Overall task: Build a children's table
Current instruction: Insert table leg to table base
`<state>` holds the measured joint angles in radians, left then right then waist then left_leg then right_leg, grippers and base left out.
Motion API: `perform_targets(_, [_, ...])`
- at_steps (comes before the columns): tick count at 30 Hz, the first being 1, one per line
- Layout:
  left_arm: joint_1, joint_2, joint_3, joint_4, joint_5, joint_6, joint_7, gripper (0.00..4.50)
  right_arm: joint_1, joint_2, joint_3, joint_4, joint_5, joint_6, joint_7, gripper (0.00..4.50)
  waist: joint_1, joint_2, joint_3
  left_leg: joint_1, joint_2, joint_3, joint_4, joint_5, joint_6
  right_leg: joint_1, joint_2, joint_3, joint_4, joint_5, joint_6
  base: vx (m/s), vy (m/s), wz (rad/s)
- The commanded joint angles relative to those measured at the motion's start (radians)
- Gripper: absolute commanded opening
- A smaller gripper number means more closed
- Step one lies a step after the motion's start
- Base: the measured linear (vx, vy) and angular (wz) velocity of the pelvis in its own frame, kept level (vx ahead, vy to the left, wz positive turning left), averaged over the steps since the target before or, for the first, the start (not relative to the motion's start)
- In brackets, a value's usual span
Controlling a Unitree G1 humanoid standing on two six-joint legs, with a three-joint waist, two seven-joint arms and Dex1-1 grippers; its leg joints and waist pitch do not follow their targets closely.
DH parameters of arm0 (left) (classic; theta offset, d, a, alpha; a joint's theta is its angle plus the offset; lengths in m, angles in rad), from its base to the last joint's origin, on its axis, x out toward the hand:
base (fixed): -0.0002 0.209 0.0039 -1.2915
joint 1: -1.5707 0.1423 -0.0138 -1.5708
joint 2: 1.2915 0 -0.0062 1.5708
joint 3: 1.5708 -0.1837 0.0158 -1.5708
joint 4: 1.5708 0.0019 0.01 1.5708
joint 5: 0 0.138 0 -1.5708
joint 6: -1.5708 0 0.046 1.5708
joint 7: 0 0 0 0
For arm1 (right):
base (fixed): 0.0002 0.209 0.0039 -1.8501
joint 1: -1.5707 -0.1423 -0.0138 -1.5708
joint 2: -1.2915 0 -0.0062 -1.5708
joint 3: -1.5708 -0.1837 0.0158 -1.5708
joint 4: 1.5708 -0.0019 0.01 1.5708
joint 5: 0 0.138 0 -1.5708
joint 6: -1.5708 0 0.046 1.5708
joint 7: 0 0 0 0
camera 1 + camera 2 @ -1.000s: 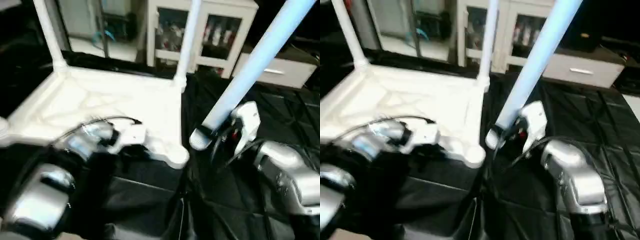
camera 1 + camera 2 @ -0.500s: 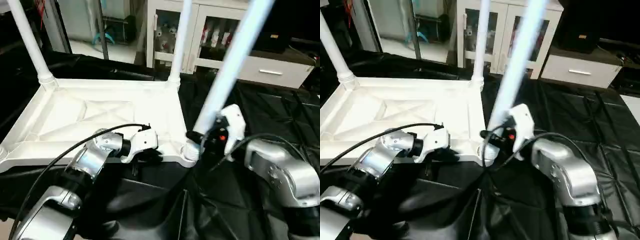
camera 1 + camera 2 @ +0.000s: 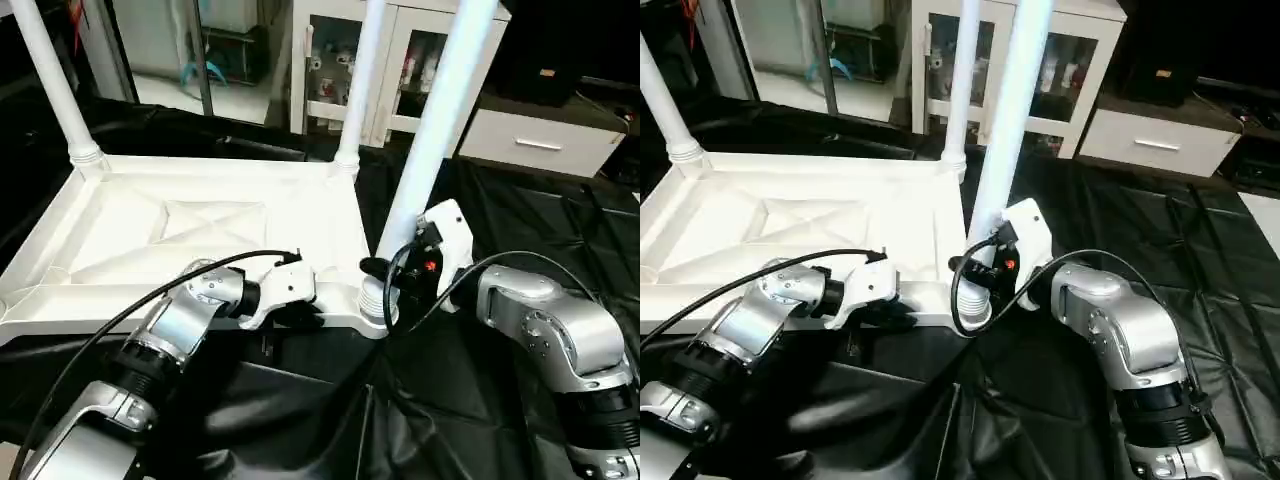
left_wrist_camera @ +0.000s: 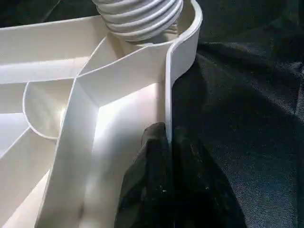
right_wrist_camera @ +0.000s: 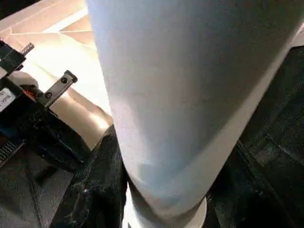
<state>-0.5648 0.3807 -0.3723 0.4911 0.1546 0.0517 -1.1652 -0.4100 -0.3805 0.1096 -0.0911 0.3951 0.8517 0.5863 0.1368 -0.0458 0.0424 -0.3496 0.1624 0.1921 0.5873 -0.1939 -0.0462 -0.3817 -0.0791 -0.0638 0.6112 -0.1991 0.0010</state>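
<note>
A white cabinet (image 3: 400, 60) stands behind the upturned tabletop (image 3: 200, 230) on black sheeting (image 3: 520, 230). The left hand (image 4: 166, 142) pinches its near rim; the right hand (image 3: 985, 275) grips a leg (image 3: 430, 130), now upright at the corner socket (image 3: 375, 305), no longer tilted.

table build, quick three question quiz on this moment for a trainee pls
1. True or false: the right gripper holds a leg with its threaded end at the near corner socket of the tabletop.
2. How many other legs already stand in the tabletop's corners?
3. What is the left gripper clamped on: A) the tabletop's rim, B) a leg, C) the black cloth?

Key: 1 true; 2 two, at the far corners; 3 A.
</note>
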Motion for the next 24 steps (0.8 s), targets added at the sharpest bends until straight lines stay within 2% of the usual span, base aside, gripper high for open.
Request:
perform_targets(1, [0.029,0.001,-0.05,0.01,0.031,0.026,-0.004,0.0,0.003,-0.016,0.037,0.049,-0.018,0.038,0.009,1.87,-0.005,-0.001,-0.046,0.016,0.079,-0.038,-0.088,-0.25,-0.058,0.024,-0.098,0.059,-0.073,-0.234,-0.167,0.0,0.0,0.0])
perform_targets(10, [0.029,0.011,-0.053,0.003,0.035,0.036,-0.005,0.0,-0.007,-0.042,0.048,0.033,-0.016,0.078,0.028,1.87,-0.004,-0.004,-0.047,0.018,0.079,-0.038,-0.09,-0.264,-0.064,0.024,-0.095,0.059,-0.073,-0.221,-0.168,0.0,0.0,0.0])
perform_targets(24, [0.02,0.013,-0.057,0.008,0.033,0.035,0.005,0.0,-0.012,-0.054,0.01,-0.016,0.02,0.125,0.027,1.86,-0.001,-0.005,-0.047,0.018,0.08,-0.037,-0.091,-0.269,-0.071,0.023,-0.096,0.06,-0.075,-0.216,-0.171,0.0,0.0,0.0])
